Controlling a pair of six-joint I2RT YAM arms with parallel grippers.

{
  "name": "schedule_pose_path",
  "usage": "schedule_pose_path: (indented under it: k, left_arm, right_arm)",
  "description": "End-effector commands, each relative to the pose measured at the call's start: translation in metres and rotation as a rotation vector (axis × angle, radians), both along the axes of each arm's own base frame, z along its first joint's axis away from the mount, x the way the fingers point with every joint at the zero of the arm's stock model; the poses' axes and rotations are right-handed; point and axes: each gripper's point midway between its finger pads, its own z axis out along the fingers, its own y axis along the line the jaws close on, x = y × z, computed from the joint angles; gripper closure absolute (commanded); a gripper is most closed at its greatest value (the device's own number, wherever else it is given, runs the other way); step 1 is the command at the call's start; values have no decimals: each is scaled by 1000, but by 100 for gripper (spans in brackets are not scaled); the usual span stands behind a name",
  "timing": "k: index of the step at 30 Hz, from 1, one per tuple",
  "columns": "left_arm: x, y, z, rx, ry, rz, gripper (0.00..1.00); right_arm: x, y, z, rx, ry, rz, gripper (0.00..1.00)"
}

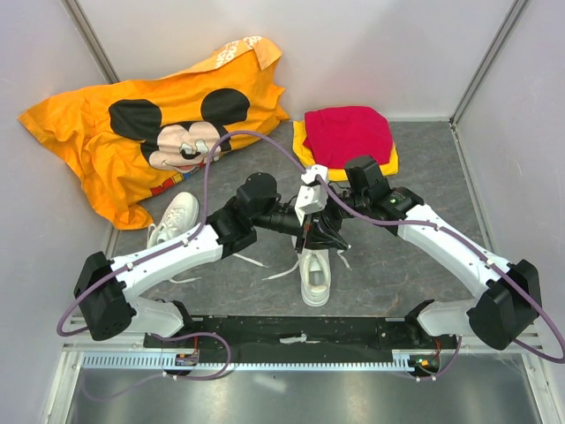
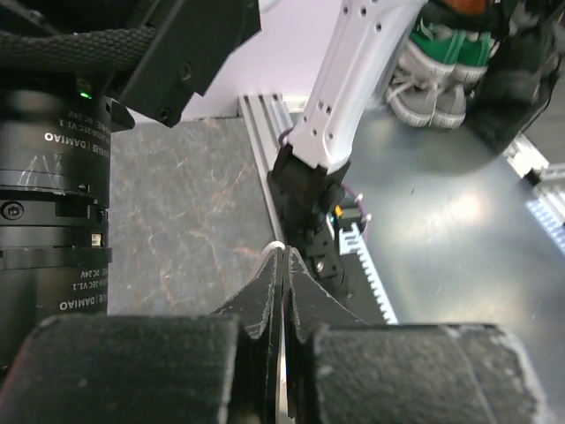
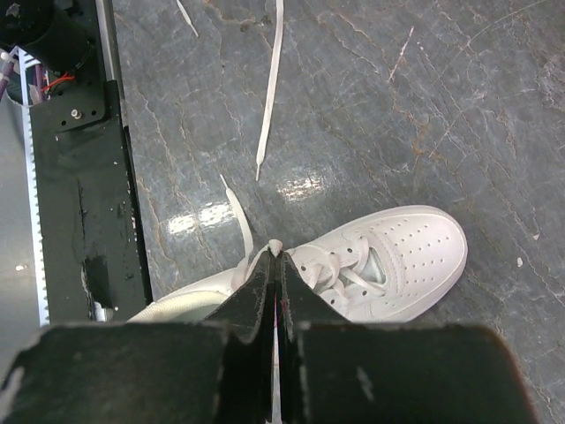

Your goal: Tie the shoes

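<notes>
While left gripper [image 2: 282, 261] and right gripper [image 3: 276, 257] are clamped on laces [image 3: 240, 221],
ends may be freed by uneven pulling.

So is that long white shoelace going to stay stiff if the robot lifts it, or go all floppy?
Probably floppy: the lace lies thin and flat on the table, slightly bent. It looks light, so a small tug should move it easily. The shoe sits flat on its wide sole, so it would likely slide rather than tip.
</notes>
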Motion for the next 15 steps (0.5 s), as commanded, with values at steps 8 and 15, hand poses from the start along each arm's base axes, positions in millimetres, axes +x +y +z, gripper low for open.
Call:
schedule_pose_path:
  k: [8,15]
  left_arm:
    - [11,20,-53,106,-41,140,63]
    - [12,96,-70,211,-194,240,42]
  right_arm:
    - [0,2,8,36,-18,9,100]
    - [-5,5,6,45,-2,37,100]
